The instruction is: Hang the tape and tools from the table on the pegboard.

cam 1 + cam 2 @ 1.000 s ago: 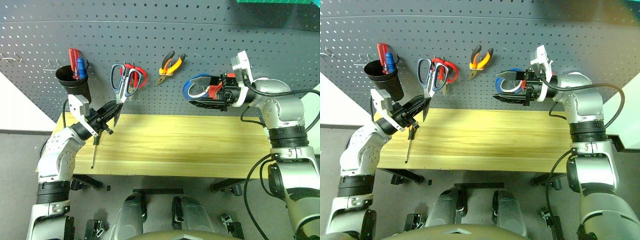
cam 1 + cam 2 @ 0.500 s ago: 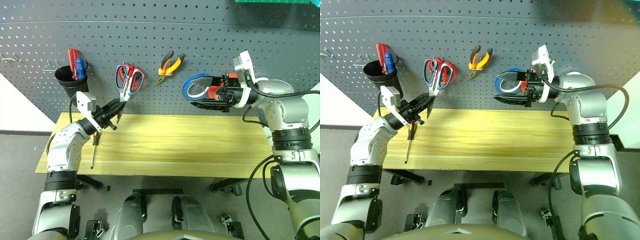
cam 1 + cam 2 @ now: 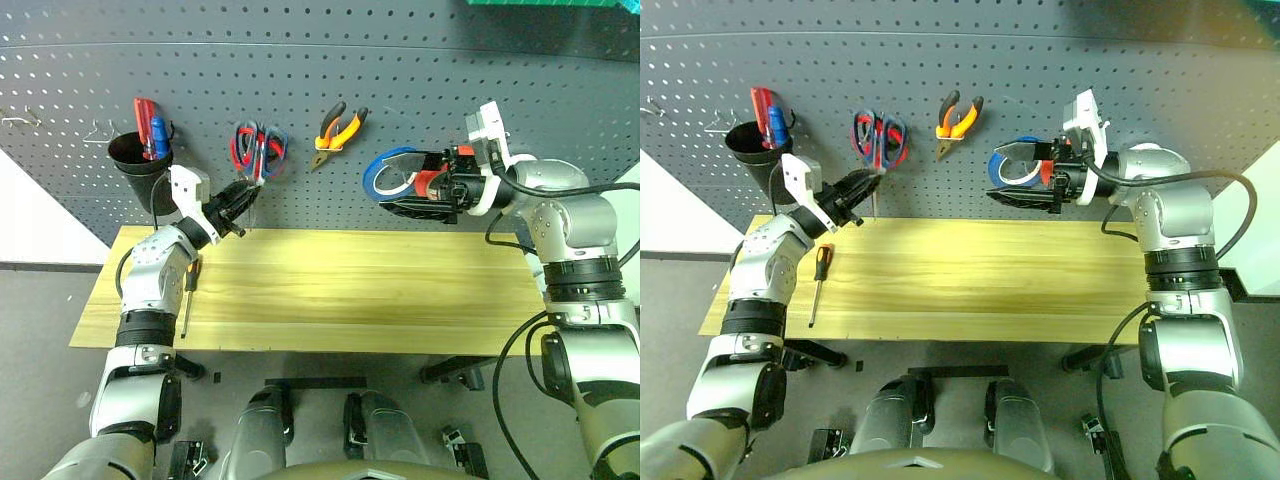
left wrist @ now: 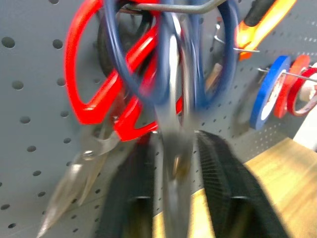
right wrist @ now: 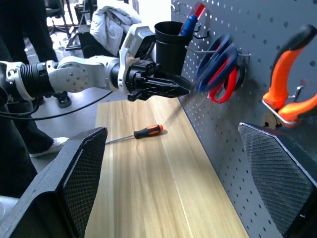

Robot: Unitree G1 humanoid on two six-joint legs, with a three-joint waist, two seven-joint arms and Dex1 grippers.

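Note:
The dark-handled scissors point(image 3: 258, 148) hang from a hook on the pegboard point(image 3: 430, 60), over the red-handled scissors point(image 4: 94, 84), and look blurred. My left gripper point(image 3: 243, 192) sits just below them, open a little, with the blades point(image 4: 174, 163) between its fingers point(image 4: 220, 178) and a small gap on each side. The orange-and-black pliers point(image 3: 338, 128) hang further right. The screwdriver point(image 3: 187, 298) lies on the table point(image 3: 350, 300) near its left end. My right gripper point(image 3: 398, 184) is open wide in front of the blue roll point(image 3: 384, 170), with nothing in it. The tape is in view.
A black cup point(image 3: 140, 160) holding red and blue tools hangs at the board's left. Orange-red and red rolls point(image 4: 297, 84) hang beside the blue one. Bare hooks point(image 3: 100, 130) stick out at the far left. A person's dark legs point(image 5: 15, 29) stand beyond the table's left end.
My left gripper carried the dark-handled scissors to the right onto the hook over the red ones, then loosened its fingers. The scissors now swing. The right arm stayed still.

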